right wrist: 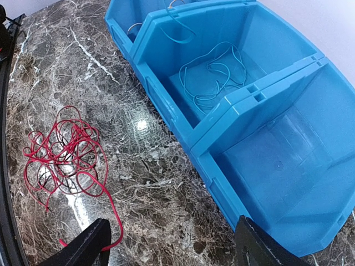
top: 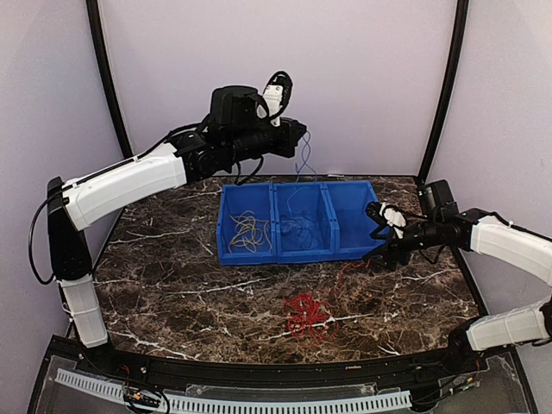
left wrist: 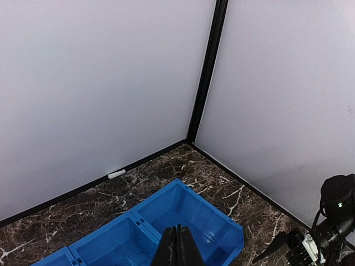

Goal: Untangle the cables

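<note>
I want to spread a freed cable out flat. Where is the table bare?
Widest bare patch: the table front-left, bordered by the blue bin behind and the red cable to the right. The bin's right compartment is also empty. Crowded: front-right, where the red cable runs toward the open right gripper.

Blue three-compartment bin [top: 302, 256] on dark marble table [top: 172, 285], sitting below and ahead of the left hand [left wrist: 178, 238]. Bin's end compartment is just beside the right hand [right wrist: 172, 241]. White tag [left wrist: 116, 174] at wall foot, well beyond left hand. Black corner post [left wrist: 206, 72] stands ahead of it.
</note>
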`<state>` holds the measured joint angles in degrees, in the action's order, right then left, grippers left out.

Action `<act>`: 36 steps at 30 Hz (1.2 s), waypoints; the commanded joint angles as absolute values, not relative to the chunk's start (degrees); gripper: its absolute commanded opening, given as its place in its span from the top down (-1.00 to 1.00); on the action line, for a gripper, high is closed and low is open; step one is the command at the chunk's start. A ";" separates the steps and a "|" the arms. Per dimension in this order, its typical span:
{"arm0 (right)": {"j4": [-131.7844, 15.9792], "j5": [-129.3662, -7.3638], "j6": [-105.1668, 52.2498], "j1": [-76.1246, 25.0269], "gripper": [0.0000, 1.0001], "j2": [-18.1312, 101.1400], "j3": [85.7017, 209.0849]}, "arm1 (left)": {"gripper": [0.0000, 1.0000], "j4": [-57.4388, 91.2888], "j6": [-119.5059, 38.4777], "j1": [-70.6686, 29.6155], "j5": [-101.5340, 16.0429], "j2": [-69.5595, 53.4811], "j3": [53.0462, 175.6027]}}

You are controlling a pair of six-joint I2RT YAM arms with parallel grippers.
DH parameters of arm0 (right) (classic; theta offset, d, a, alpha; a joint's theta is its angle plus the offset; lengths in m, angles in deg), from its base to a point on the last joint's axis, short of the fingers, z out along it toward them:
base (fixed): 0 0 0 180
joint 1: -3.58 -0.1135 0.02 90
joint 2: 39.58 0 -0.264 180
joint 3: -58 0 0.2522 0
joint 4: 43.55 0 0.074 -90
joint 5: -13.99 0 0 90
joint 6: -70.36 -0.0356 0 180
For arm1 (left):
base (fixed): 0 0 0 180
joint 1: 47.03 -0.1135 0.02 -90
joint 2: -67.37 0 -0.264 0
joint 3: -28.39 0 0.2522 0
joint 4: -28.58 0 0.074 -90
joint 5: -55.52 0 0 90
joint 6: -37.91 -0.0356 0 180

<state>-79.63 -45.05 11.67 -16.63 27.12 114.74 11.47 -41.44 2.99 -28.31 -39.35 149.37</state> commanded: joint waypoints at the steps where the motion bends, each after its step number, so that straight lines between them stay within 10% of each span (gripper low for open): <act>1: -78.98 -45.24 12.76 -16.46 -0.58 27.37 114.38 | 1.00 16.69 -38.95 0.75 -31.30 -42.38 150.98; 16: -79.30 -45.16 12.79 -16.46 -0.58 28.01 114.47 | 0.99 18.13 -31.36 -3.62 -38.73 -53.31 150.57; 24: -79.44 -44.94 12.89 -16.46 -0.58 28.19 114.56 | 0.39 12.61 -31.06 -4.04 -40.81 -53.70 151.69; 36: -79.81 -43.97 13.05 -16.46 -0.47 28.47 114.74 | 0.22 20.83 -32.01 -3.49 -47.37 -41.54 134.34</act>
<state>-80.11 -45.11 12.87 -16.63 28.32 114.70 13.19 -31.45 -3.74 -41.99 -51.28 142.95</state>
